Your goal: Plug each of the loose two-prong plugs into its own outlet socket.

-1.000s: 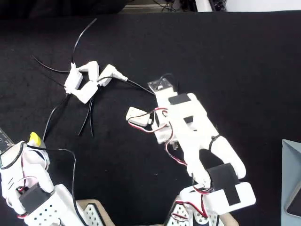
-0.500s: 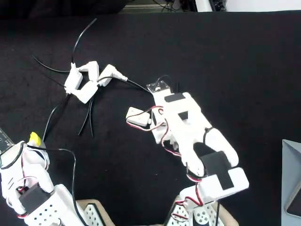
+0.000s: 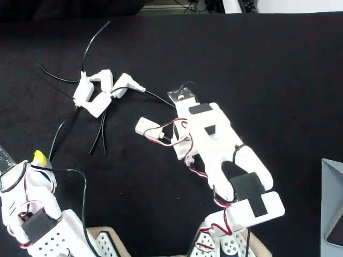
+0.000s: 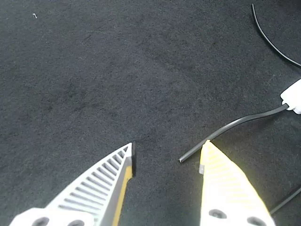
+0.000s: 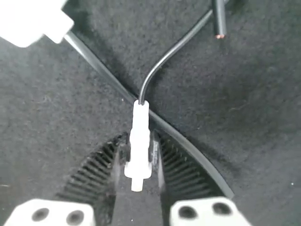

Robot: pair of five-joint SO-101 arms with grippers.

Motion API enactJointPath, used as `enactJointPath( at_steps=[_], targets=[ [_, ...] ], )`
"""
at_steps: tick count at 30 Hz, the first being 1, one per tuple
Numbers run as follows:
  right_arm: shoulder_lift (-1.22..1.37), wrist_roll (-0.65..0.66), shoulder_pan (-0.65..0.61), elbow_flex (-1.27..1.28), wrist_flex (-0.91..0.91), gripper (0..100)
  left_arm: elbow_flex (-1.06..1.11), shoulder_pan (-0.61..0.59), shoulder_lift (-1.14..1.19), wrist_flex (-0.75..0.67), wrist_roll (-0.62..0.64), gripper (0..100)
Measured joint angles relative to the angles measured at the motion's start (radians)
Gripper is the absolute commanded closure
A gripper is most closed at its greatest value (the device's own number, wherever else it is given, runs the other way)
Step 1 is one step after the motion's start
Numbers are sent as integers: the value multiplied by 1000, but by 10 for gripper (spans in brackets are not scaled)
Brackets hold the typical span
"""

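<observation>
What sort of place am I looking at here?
Probably a robotics test bench: two small white arms on a black-covered table, the right gripper pinching a white plug, black wires strewn about.

Looks like a robotics lab bench or a maker corner, not anybody's house. The table is draped in black cloth, and the white left arm and right arm have bare red-and-white servo leads looping out in the open. There's a white plug for testing, next to a cut cord end with copper showing. Cable clutter sits past the far edge, and there's a grey container off to the side.
</observation>
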Motion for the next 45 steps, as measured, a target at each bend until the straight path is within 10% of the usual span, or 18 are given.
enactJointPath(
  at_steps=[23, 33, 45],
  targets=[
    [-34, 83, 0, 51, 106, 987, 0, 0, 0, 0, 0, 766],
    [-437, 146, -9, 51, 284, 987, 0, 3, 0, 0, 0, 766],
    [-916, 141, -114, 95, 212, 987, -46, 422, 0, -141, 2, 777]
  ],
)
